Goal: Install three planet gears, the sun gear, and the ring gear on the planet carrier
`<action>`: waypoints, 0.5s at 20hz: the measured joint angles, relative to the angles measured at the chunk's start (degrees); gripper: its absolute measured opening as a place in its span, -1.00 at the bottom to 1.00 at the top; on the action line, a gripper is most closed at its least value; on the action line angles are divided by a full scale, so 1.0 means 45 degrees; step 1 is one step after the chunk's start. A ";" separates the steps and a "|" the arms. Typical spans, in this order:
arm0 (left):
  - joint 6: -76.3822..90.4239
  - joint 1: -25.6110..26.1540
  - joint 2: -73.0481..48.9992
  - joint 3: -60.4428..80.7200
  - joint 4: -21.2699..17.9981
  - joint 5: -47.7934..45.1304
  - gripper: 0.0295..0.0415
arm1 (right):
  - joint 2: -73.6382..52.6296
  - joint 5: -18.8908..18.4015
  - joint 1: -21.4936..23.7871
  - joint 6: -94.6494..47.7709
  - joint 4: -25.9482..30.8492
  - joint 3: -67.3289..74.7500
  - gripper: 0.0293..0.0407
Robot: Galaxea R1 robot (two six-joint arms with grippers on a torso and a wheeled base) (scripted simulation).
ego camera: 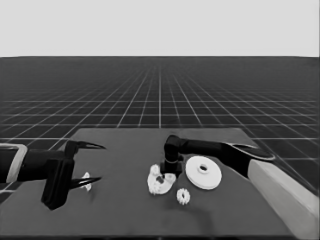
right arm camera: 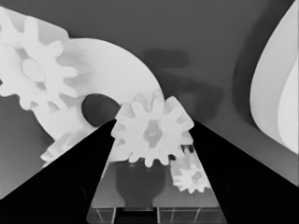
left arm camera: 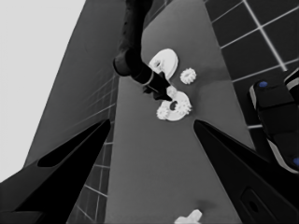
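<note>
**Two gears seated, a third in the fingers above the smaller round part**

Two small white toothed gears (left arm camera: 164, 111) already sit on the flat white smaller round part (ego camera: 161, 184), either side of its centre hole. The right gripper (ego camera: 169, 172) stands over that part's rim, its long black fingers clenched on a third white toothed gear (right arm camera: 152, 131), held flat between them just beside the hole.

To do this step well, I judge the gear should come down level onto the free stretch of the face, away from the seated pair, so its teeth do not ride up on a neighbour's. The fingers should let go only once it lies flat, then lift straight up so as not to drag it.

A fourth small white gear (ego camera: 183, 195) lies loose on the dark table (ego camera: 120, 215), just beside the smaller round part on the near side. The thick white larger round part (ego camera: 203, 172) with its raised hub lies close by on the right, near the black forearm; a sideways retreat could brush it.

The left gripper (ego camera: 92, 162) waits over the table's left end, fingers spread, with a thin white piece (ego camera: 86, 181) lying beneath them, not held.
</note>
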 joint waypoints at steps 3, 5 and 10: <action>0.0000 0.0000 0.0000 0.0000 0.0000 0.0000 0.49 | 0.0002 0.0005 -0.0005 -0.0003 -0.0007 -0.0007 0.54; 0.0000 0.0000 0.0000 0.0000 0.0000 0.0000 0.49 | 0.0003 0.0006 -0.0005 -0.0004 -0.0008 -0.0008 0.61; 0.0000 0.0000 0.0000 0.0000 0.0000 0.0000 0.49 | 0.0003 0.0006 -0.0006 -0.0004 -0.0008 -0.0009 0.61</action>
